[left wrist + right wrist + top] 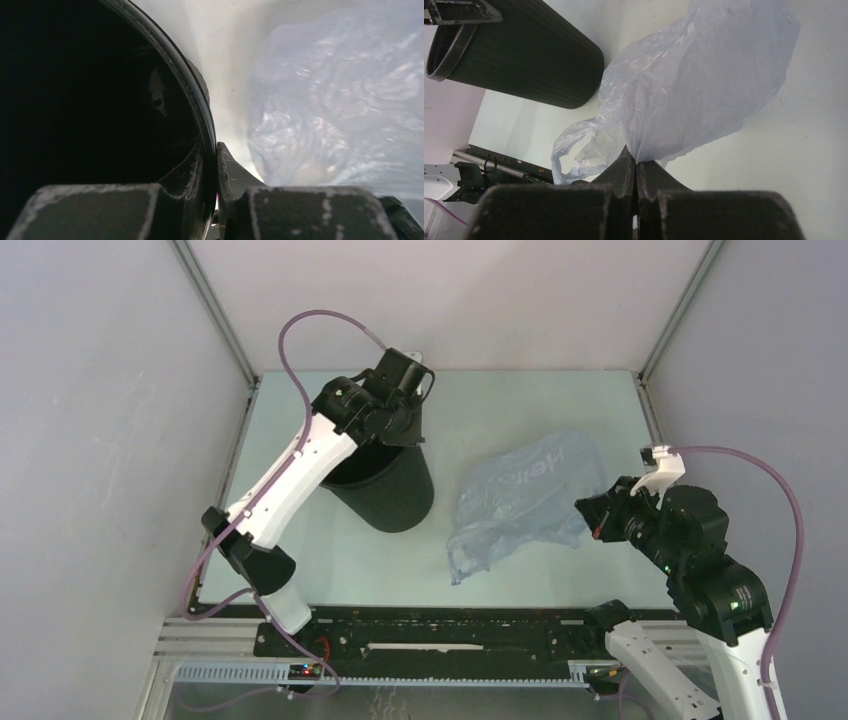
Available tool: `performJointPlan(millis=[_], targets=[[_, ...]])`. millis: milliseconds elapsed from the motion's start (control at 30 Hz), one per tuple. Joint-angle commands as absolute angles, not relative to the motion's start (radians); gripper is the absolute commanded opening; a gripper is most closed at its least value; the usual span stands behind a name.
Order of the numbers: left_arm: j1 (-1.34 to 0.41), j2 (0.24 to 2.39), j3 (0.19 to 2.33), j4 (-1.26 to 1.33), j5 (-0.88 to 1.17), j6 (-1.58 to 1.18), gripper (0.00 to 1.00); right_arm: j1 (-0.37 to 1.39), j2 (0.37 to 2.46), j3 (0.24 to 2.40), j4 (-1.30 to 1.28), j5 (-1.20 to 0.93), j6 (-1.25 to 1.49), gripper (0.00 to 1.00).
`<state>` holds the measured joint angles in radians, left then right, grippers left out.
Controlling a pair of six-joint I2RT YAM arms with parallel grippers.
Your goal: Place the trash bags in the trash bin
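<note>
The black ribbed trash bin leans tilted at the left of the table, its rim pinched between my left gripper's fingers, one inside and one outside the wall. The pale grey-blue trash bag lies crumpled right of the bin, and it fills the right side of the left wrist view. My right gripper is shut on a gathered fold of the bag, which fans out from the fingertips. A loose handle loop trails left.
Grey enclosure walls stand on both sides and at the back. A black rail runs along the near table edge between the arm bases. The table is pale and shows behind the bag.
</note>
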<state>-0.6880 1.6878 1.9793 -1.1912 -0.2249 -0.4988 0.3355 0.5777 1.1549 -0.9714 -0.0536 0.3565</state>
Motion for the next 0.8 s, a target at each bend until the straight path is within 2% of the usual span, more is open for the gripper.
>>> performJointPlan(millis=[0,67,200,333,433,700,767], targets=[[-0.736,1.713,2.073,-1.175,-0.188,-0.532,0.0,0.331,0.601,1.187,-0.953,-0.069,0.358,0.0],[-0.74,1.735,2.086,-1.176,-0.186,-0.523,0.04,0.331,0.606,1.187,-0.948,-0.083,0.36,0.0],[-0.74,1.781,2.116,-1.19,-0.179,-0.494,0.21,0.331,0.594,1.187,-0.954,-0.079,0.362,0.0],[-0.742,1.774,2.145,-1.182,-0.131,-0.466,0.54,0.332,0.583,1.187,-0.965,-0.063,0.366,0.0],[-0.742,1.753,2.158,-1.163,-0.069,-0.439,0.72,0.331,0.578,1.186,-0.969,-0.054,0.37,0.0],[-0.751,1.624,2.179,-1.126,-0.043,-0.421,0.9,0.331,0.593,1.187,-0.945,-0.064,0.372,0.0],[-0.755,1.583,2.176,-1.13,-0.061,-0.412,0.92,0.332,0.598,1.187,-0.939,-0.066,0.371,0.0]])
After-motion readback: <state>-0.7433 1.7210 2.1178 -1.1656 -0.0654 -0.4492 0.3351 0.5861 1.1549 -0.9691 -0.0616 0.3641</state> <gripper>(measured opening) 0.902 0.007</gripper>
